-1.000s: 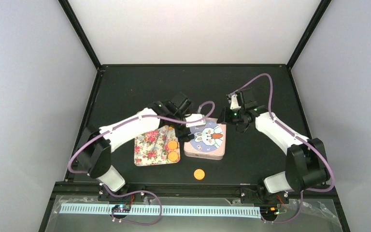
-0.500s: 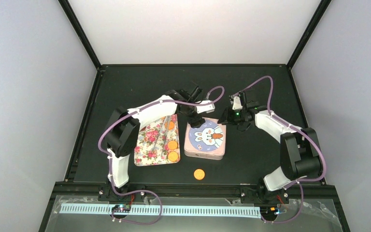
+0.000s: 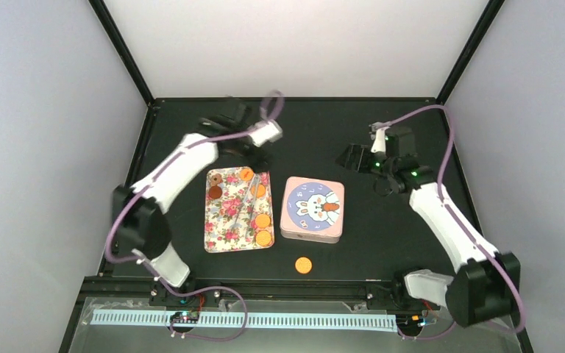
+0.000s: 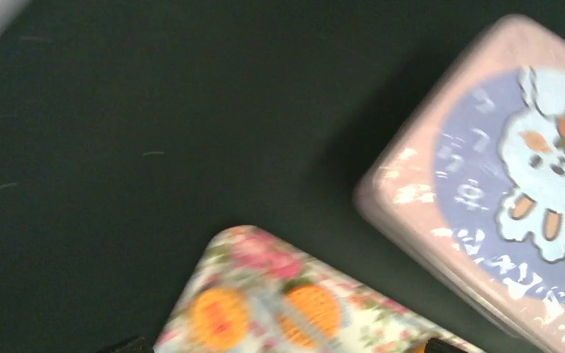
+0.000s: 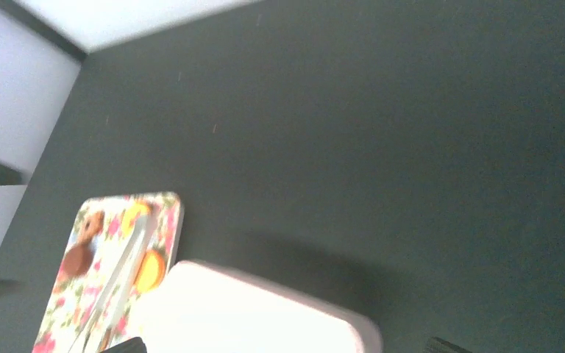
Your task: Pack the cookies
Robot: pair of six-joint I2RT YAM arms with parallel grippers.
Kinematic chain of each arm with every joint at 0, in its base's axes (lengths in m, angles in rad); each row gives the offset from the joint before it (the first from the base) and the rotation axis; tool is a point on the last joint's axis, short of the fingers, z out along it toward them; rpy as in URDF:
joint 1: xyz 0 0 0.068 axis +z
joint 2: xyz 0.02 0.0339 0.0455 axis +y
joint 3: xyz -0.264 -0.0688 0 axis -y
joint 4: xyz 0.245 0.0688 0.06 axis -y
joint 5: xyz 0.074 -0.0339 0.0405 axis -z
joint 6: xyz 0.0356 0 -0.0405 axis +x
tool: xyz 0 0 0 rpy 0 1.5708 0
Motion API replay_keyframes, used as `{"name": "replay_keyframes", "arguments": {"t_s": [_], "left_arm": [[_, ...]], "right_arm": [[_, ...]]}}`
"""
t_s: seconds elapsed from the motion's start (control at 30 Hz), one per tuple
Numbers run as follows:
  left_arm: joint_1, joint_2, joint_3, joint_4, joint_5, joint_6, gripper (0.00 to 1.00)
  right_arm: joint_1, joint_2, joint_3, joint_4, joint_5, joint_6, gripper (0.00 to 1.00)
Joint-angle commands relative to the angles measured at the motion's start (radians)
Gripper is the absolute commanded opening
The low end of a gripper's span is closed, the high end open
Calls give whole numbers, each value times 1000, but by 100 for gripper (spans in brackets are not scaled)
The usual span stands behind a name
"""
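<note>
The cookies lie mostly on the flower-patterned tray (image 3: 228,220): orange ones (image 3: 263,220) along its right side and two brown ones (image 3: 215,192) at its far left. One orange cookie (image 3: 304,265) lies loose on the table near the front edge. My left gripper (image 3: 254,156) hangs open and empty over the tray's far right corner, where two blurred orange cookies (image 4: 217,318) show in the left wrist view. My right gripper (image 3: 353,156) is open and empty, beyond the far right corner of the pink tin (image 3: 313,209).
The pink tin carries its rabbit-print lid (image 4: 530,176) and stands just right of the tray. Metal tongs (image 3: 247,202) lie along the tray. Black frame posts rise at the table's far corners.
Both grippers have drawn back from the tin's far edge, the left one up and left, the right one to the right. The right gripper has opened. The brown cookies are now uncovered.
</note>
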Motion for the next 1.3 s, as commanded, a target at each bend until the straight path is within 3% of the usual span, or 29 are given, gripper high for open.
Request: {"name": "replay_keyframes", "arguments": {"t_s": [0.0,0.13,0.27,0.37,0.5,0.63,0.83,1.0,1.1,1.17,1.27], "left_arm": [[249,-251,-11,-43,93,-27,99],[468,-455,-274,238,128,-75,99],[518,-595,-644,651,127,-98,99],[518,-582,-849,968,98,-186,99],[519,-460,-897,1096,66,-268,99],[520,-372,-947,1226,-10,-278,99],[520,-407,-1031,1410,-13,-315,99],[519,-339,-1142,1713,-25,-334,99],[518,-329,-1202,1815,-75,-358,99],[517,-317,-1193,1806,-60,-349,99],[518,-335,-1161,1718,-80,-368,99]], "right_arm": [[-4,-167,-54,73,311,-24,100],[-4,-363,-307,336,556,-91,100],[-4,-462,-491,517,764,-130,100],[-5,-430,-519,530,904,-166,100],[-20,-339,-555,639,983,-220,100],[-58,-267,-669,909,969,-252,100],[-146,-102,-749,1289,885,-260,100],[-197,53,-725,1440,711,-308,100],[-196,153,-727,1547,503,-406,100],[-196,152,-664,1414,523,-389,100],[-211,160,-660,1421,503,-379,100]]}}
